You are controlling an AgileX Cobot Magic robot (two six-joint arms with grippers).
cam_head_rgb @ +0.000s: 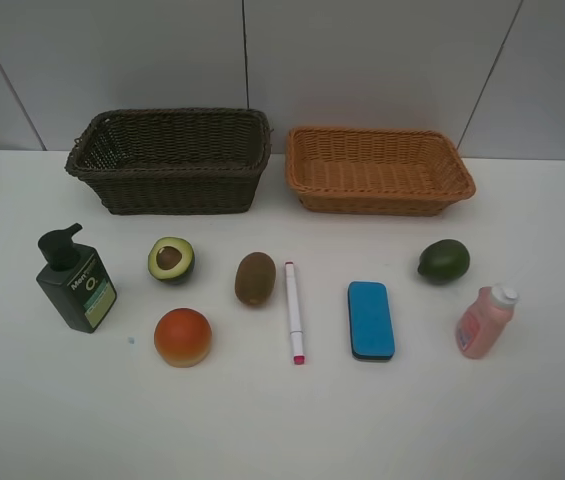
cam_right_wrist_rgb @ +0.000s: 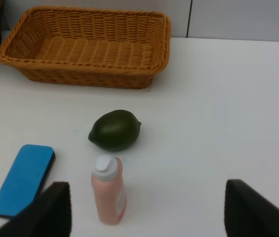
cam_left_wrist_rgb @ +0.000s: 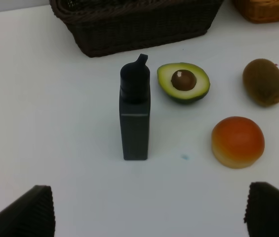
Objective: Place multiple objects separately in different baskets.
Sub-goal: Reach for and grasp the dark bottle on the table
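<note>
**Eight items laid out before two baskets**

Two woven baskets sit side by side at the back of the white table (cam_head_rgb: 282, 430): a deeper dark brown basket (cam_head_rgb: 177, 190) on the left and a shallower orange-tan basket (cam_head_rgb: 377, 200) on the right. In front, one of each, none touching:
- pump bottle (cam_head_rgb: 77, 285), upright
- halved avocado (cam_head_rgb: 171, 259), cut face up
- kiwi (cam_head_rgb: 255, 278)
- peach (cam_head_rgb: 182, 337)
- marker (cam_head_rgb: 293, 310)
- blue eraser (cam_head_rgb: 371, 319)
- whole avocado (cam_head_rgb: 444, 260)
- pink bottle (cam_head_rgb: 484, 322), upright

The left gripper (cam_left_wrist_rgb: 149, 212) and right gripper (cam_right_wrist_rgb: 149, 212) both have their jaws apart and grip nothing.

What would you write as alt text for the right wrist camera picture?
A pink white-capped bottle stands upright on a white table just ahead of the open right gripper, with a whole green avocado beyond it. A blue eraser lies beside the bottle, and an empty orange wicker basket sits farther back.
</note>
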